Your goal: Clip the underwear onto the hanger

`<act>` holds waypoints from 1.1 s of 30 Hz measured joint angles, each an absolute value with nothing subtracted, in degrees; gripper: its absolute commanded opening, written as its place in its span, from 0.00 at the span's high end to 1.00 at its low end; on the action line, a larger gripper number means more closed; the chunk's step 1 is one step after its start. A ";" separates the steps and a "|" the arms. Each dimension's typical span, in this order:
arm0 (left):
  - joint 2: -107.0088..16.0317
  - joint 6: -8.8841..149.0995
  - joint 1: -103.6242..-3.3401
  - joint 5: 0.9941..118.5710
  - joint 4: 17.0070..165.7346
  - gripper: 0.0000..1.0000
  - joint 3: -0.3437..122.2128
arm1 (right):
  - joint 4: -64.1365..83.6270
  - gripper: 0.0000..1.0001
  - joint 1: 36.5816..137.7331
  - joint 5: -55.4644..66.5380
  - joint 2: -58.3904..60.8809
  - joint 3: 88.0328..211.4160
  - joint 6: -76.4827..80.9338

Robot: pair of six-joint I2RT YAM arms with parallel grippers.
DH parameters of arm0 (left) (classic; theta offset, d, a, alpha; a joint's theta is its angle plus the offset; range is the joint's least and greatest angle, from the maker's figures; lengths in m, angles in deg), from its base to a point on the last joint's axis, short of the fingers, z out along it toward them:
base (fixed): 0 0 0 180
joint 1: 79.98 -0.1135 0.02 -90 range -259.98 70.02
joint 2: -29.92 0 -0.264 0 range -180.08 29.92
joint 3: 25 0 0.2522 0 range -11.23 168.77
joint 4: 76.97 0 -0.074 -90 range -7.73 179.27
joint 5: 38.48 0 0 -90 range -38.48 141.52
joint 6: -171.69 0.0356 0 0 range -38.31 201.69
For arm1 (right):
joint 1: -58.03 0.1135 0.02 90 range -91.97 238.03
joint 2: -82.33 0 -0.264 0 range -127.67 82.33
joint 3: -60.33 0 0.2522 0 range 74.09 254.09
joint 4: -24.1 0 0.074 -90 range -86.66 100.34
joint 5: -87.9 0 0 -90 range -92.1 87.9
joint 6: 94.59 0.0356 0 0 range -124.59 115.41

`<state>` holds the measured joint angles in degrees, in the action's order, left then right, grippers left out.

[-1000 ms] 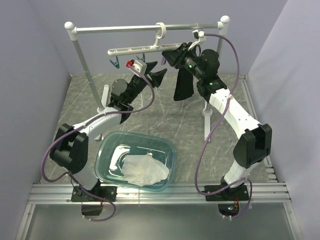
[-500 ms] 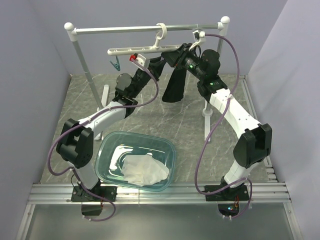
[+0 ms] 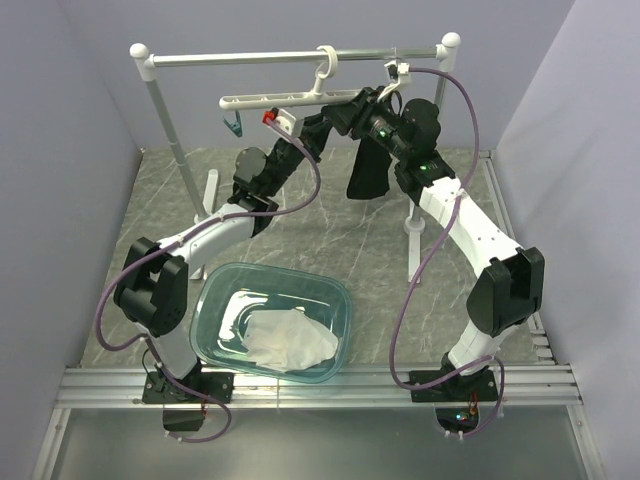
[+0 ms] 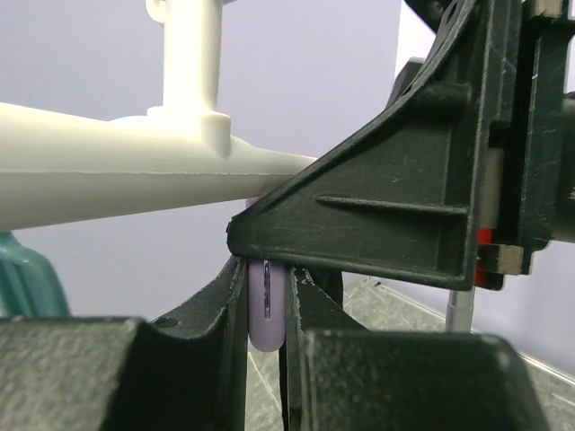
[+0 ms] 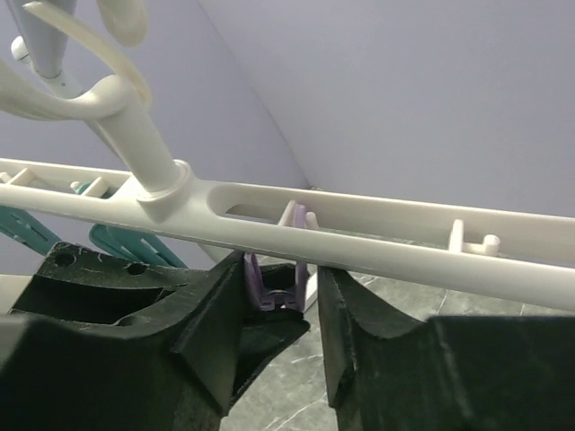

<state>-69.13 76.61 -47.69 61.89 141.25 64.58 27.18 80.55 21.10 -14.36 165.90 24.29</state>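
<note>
1. A white rack [image 3: 240,59] stands at the far side of the desk [image 3: 330,240], at 12 o'clock.
2. The hanger [image 3: 262,99] hangs by its hook from the top bar of the rack.
3. The left tool [image 4: 268,294] reaches up under the hanger bar. Its fingers are narrow and pinch the purple peg [image 4: 268,314] from both sides.
4. The right tool [image 5: 280,274] comes in from the 3 o'clock side. It meets the left tool just under the hanger bar. In the left wrist view, one of its black fingers sits right above the left tool's fingers, almost touching them.
5. In the right wrist view, the right tool's fingers are close together, one on each side of the purple peg. There is a dark lump between them, under the peg.
6. The underwear [image 3: 367,178] is at 1 o'clock. Its top is hidden behind the right tool, and the rest hangs down loose in the air.
7. I cannot tell if the underwear is inside the purple peg.
8. A teal peg [image 3: 233,128] hangs under the left end of the hanger, at 11 o'clock. It is well apart from both tools.
9. A see-through green tub [image 3: 205,300] sits on the desk at 6 o'clock, near the base of the left arm.
10. A white cloth [image 3: 290,340] lies crumpled inside the tub.
</note>
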 measured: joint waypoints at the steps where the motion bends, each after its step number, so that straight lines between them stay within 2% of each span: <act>1: -69.13 76.67 -47.67 61.76 141.25 0.95 64.58 | 27.29 0.72 80.58 21.25 -14.36 165.90 24.27; 2: -69.15 76.74 -47.62 61.67 141.17 0.90 64.60 | 27.42 0.78 80.66 21.36 -14.36 165.90 24.16; 3: -69.15 76.76 -47.60 61.63 140.88 0.77 64.60 | 27.38 0.87 80.64 21.34 -14.36 165.90 23.84; 5: -69.17 77.22 -47.58 61.30 140.42 0.61 64.60 | 27.07 0.97 80.49 21.18 -14.38 165.88 23.92; 6: -69.19 77.44 -47.58 61.46 140.40 0.48 64.60 | 27.01 0.99 80.31 21.16 -14.38 165.88 23.88; 9: -69.13 77.87 -47.21 61.74 140.29 0.27 64.40 | 27.09 1.00 79.94 21.23 -14.38 165.88 24.03; 12: -67.55 77.87 -46.86 61.83 139.90 0.20 61.21 | 27.12 1.00 79.64 21.36 -14.38 165.88 24.16; 17: -61.17 77.50 -46.77 62.26 137.84 0.20 51.66 | 27.12 1.00 79.46 22.04 -14.38 165.88 24.91; 22: -57.17 75.25 -47.84 64.91 138.50 0.25 44.56 | 27.12 1.00 79.05 23.52 -14.38 165.90 26.28; 27: -58.02 72.87 -50.88 71.18 139.61 0.26 41.17 | 27.14 1.00 78.41 25.45 -14.38 165.92 27.51; 33: -65.30 71.34 -53.68 76.95 142.57 0.23 40.60 | 27.29 1.00 77.63 28.00 -14.38 165.97 28.43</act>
